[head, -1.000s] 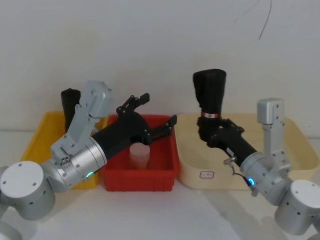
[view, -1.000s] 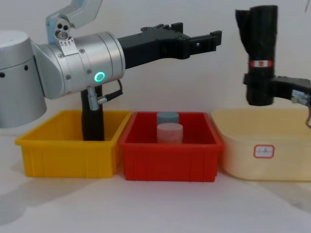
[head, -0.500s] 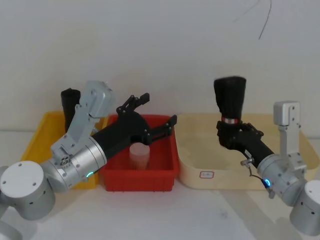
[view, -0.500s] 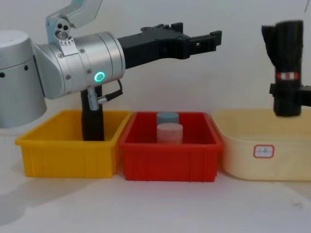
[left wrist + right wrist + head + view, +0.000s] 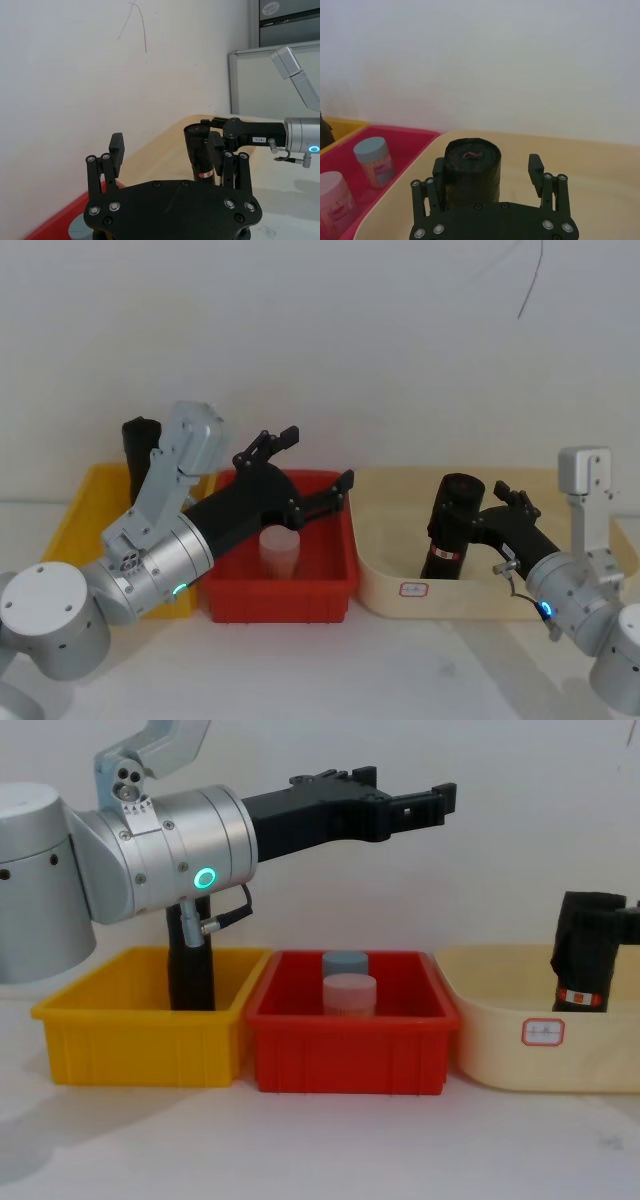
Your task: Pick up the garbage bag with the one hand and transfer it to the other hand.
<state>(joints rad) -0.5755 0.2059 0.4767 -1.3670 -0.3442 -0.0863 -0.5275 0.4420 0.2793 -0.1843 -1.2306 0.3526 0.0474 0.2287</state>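
The garbage bag [image 5: 450, 525], a black roll with a red-and-white band near its lower end, stands slightly tilted inside the cream bin [image 5: 470, 595]. My right gripper [image 5: 478, 510], on the arm with the blue light, is open around its upper part. In the right wrist view the garbage bag [image 5: 472, 170] touches one finger, and a gap separates it from the other finger [image 5: 535, 170]. My left gripper [image 5: 318, 456], on the arm with the green light, hangs open and holds nothing above the red bin [image 5: 350, 1050].
A plain black roll [image 5: 190, 970] stands in the yellow bin [image 5: 130, 1040] at the left, behind the left arm. The red bin holds a pink jar [image 5: 349, 992] and a blue-grey jar [image 5: 345, 962]. A white wall rises close behind the three bins.
My right gripper carried the garbage bag down from high in the air into the cream bin and opened its fingers. The left arm has not moved.
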